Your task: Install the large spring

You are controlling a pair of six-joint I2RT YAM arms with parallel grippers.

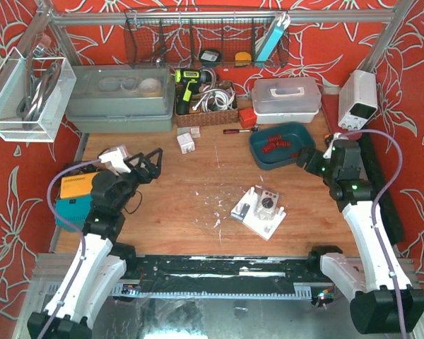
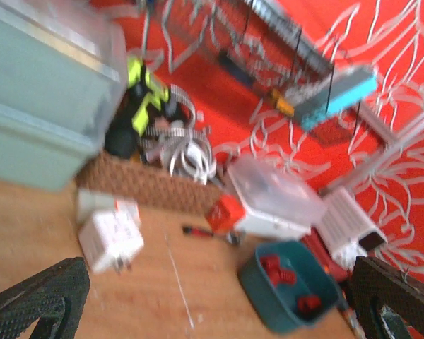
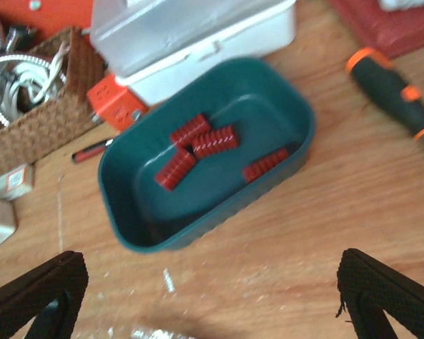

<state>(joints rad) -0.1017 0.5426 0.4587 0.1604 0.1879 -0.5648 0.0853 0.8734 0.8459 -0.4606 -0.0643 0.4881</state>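
Wooden table, ribbed red springs in rounded teal tray, left hand, right hand both apart

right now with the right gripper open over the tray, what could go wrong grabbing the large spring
1. Three red springs lie bunched in the teal tray; the open right gripper might pinch two, or the wrong size.
2. The lone spring sits near the wall, so a finger might clip the rim.

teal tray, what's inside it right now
Four red springs lie loose on the floor of the teal tray, three of them touching. Nothing else shows inside. The floor under the springs and right against the near wall cannot be seen.
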